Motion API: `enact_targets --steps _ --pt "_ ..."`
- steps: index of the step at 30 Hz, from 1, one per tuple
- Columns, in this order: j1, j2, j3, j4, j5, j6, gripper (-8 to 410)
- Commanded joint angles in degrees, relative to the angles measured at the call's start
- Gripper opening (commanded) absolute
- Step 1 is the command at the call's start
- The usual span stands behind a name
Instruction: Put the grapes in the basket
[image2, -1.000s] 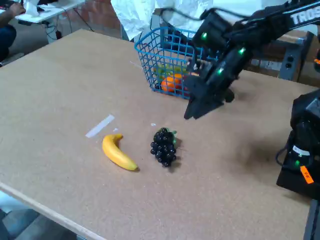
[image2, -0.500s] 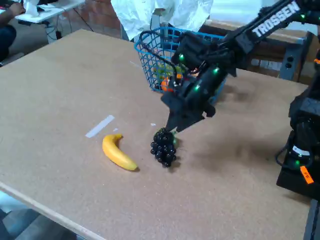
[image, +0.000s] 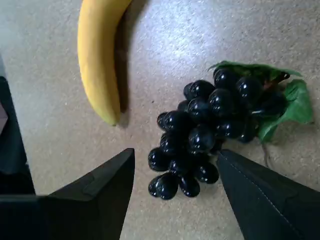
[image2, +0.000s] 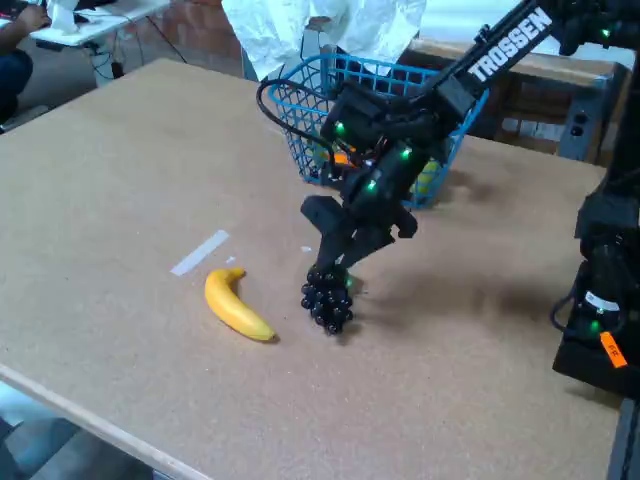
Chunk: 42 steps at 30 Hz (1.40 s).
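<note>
The grapes (image: 205, 132) (image2: 327, 298) are a glossy black bunch with green leaves, lying on the brown table. My gripper (image: 175, 172) (image2: 333, 262) hangs open just above them, one black finger on each side of the bunch's lower end in the wrist view, not touching. The blue wire basket (image2: 300, 105) stands at the back of the table in the fixed view, behind the arm, with orange and green items partly visible inside.
A yellow banana (image2: 237, 305) (image: 97, 55) lies just left of the grapes. A white tape strip (image2: 199, 251) sits on the table (image2: 120, 180) beyond it. A black robot base (image2: 605, 300) stands at the right edge. A person's arm shows at the top left.
The arm has swung left and down from beside the basket. The open gripper now sits right over the grapes. Grapes and banana have not moved.
</note>
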Motion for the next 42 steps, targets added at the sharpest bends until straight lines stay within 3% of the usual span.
enact_targets --steps 1,18,26,31,36,42 --pt "0.0 2.69 1.36 0.37 0.76 0.98 227" --pt "0.02 19.1 13.0 0.52 0.07 2.03 227" --pt "0.13 23.5 13.77 -0.61 0.07 1.79 222" --pt "0.15 22.88 13.77 -0.07 0.07 1.86 159" --pt "0.24 21.16 13.77 0.87 0.15 1.4 8" --pt "0.31 17.64 13.77 3.19 0.15 0.5 0"
